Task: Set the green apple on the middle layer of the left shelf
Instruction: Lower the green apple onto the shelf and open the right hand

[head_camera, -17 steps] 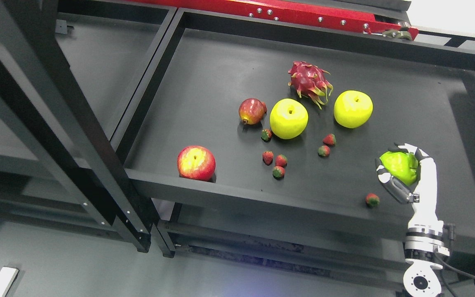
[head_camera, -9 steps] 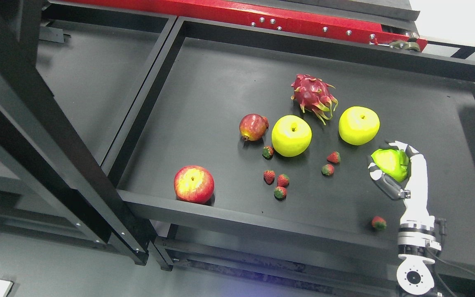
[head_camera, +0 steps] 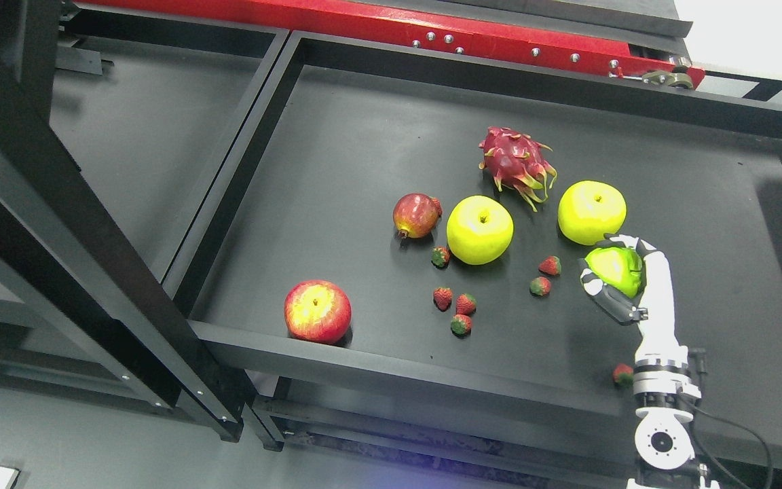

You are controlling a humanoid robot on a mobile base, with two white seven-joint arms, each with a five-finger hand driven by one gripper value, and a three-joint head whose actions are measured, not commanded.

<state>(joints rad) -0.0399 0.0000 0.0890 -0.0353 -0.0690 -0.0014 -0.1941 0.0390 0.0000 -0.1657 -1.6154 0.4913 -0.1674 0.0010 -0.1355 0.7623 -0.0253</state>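
Shelving in black metal fills the view, with the right shelf tray (head_camera: 337, 370) carrying the fruit and the left shelf (head_camera: 146, 129) beside it, separated by a shared rail. Nearest, the right arm rises from the bottom right corner of the picture past the tray's front edge; a single strawberry (head_camera: 622, 373) lies just beside its wrist, close to that front edge. The right hand (head_camera: 618, 278) is closed around the green apple (head_camera: 612, 267), fingers wrapped over its top and side, holding it above the tray's right half. The green apple is therefore over the right shelf, well apart from the left shelf. A red apple (head_camera: 317, 311) sits against the front edge, near the front left corner. Small strawberries (head_camera: 459, 309) are scattered mid-tray. Behind them stand a yellow apple (head_camera: 479, 229) and a second yellow apple (head_camera: 591, 212), the latter just beside the hand. A pomegranate (head_camera: 416, 215) lies left of the first yellow apple. Farthest back, a dragon fruit (head_camera: 515, 161) rests between the two yellow apples. A red beam (head_camera: 432, 30) runs beyond the rear edge.
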